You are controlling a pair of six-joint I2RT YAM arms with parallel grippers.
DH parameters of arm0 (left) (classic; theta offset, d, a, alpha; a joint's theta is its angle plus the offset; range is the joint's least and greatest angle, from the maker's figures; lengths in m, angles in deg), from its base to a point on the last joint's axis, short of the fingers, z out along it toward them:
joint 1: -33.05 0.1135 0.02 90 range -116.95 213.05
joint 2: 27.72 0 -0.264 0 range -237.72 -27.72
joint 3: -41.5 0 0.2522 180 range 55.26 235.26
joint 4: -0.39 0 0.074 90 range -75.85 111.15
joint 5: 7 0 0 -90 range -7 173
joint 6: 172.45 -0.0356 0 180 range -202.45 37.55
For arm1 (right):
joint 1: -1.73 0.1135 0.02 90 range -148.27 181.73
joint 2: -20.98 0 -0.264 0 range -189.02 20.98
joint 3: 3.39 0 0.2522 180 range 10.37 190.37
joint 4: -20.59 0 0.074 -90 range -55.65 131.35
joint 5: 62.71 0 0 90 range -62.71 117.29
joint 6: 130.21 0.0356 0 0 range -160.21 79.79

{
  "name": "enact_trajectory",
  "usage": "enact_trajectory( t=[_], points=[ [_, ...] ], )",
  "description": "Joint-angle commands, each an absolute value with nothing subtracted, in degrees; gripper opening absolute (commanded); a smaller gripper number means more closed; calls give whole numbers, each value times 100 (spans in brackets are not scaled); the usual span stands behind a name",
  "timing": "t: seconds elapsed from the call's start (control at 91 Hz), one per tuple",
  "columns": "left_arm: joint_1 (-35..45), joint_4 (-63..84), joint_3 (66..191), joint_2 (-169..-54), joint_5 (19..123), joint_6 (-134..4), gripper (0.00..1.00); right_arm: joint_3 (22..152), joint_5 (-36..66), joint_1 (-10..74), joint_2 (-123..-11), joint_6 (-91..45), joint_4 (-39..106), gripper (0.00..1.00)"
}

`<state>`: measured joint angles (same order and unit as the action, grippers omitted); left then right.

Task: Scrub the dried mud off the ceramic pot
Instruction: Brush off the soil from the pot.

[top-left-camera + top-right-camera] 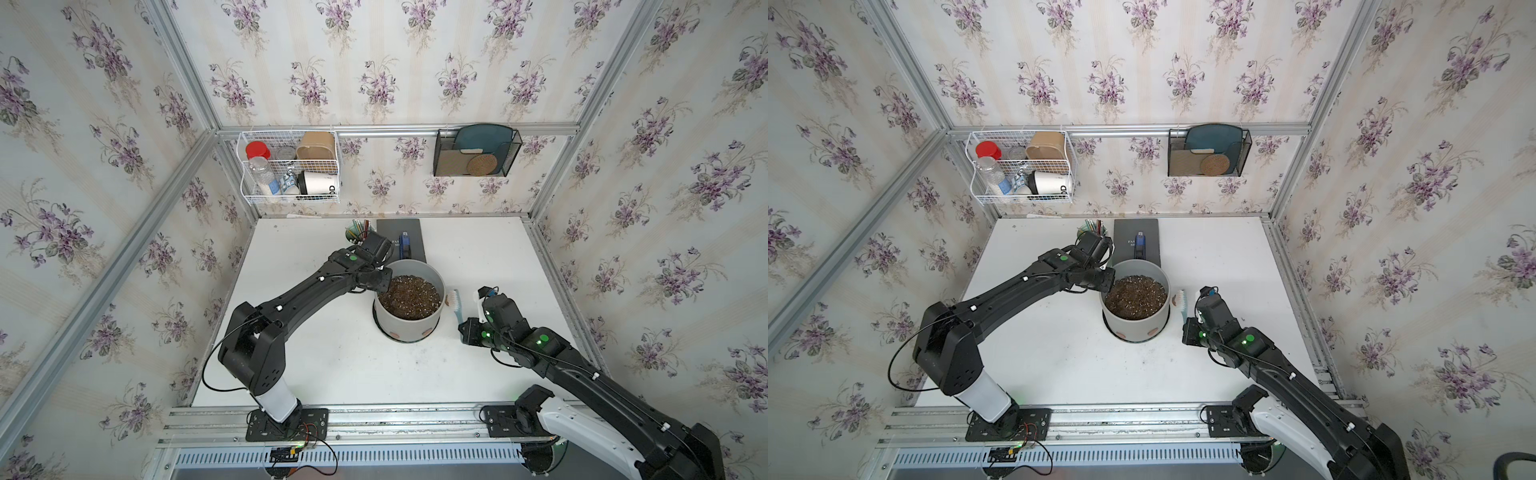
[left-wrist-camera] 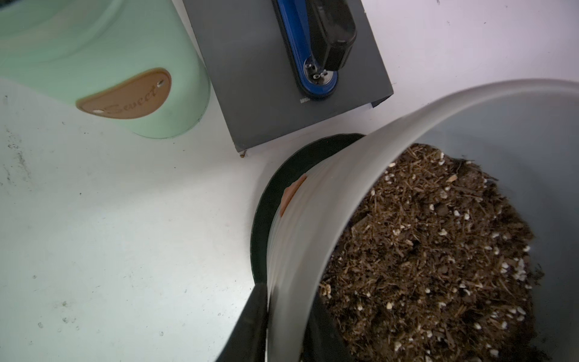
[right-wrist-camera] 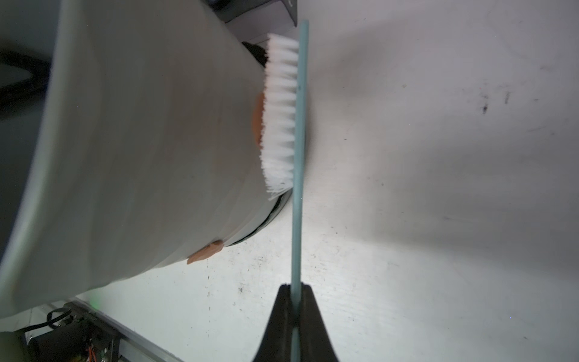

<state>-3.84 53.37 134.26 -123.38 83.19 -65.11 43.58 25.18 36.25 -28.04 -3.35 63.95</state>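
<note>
The light-grey ceramic pot point(image 1: 406, 329) point(image 1: 1136, 330) stands mid-table on a black saucer point(image 2: 272, 207), filled with dark speckled soil point(image 1: 409, 297). Reddish-brown dried mud patches point(image 1: 393, 333) point(image 1: 427, 331) point(image 2: 293, 192) point(image 3: 205, 252) stick low on its wall. My left gripper point(image 1: 380, 282) point(image 2: 289, 313) is shut on the pot's rim, one finger outside and one inside. My right gripper point(image 1: 464, 328) point(image 3: 296, 286) is shut on the teal handle of a brush point(image 1: 455, 305) point(image 3: 297, 219). Its white bristles point(image 3: 282, 116) press against the pot's wall point(image 3: 141, 141) over another mud patch point(image 3: 258, 117).
A mint-green cup with pencils point(image 1: 357, 232) point(image 2: 109, 62) and a dark grey pad point(image 1: 392, 232) carrying a blue stapler point(image 1: 404, 245) point(image 2: 316, 47) stand just behind the pot. A white wire basket point(image 1: 291, 166) and a black mesh holder point(image 1: 476, 153) hang on the back wall.
</note>
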Motion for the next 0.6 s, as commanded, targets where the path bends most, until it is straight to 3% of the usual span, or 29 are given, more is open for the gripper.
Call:
enact_trajectory(
  t=[0.0,0.187,0.275,0.594],
  points=[
    [-387,5422,13394,-12278,8317,-6482,24,4492,3188,3565,-2937,66,6845,0],
    [-386,5438,13350,-12227,8341,-6462,25,4596,3295,3063,-3571,208,7016,0],
    [-387,5435,13373,-12240,8376,-6465,30,4663,3225,3047,-3741,96,6989,0],
    [-386,5588,14506,-13025,8473,-6902,47,4456,2729,3134,-3113,-37,6796,0]
  ],
)
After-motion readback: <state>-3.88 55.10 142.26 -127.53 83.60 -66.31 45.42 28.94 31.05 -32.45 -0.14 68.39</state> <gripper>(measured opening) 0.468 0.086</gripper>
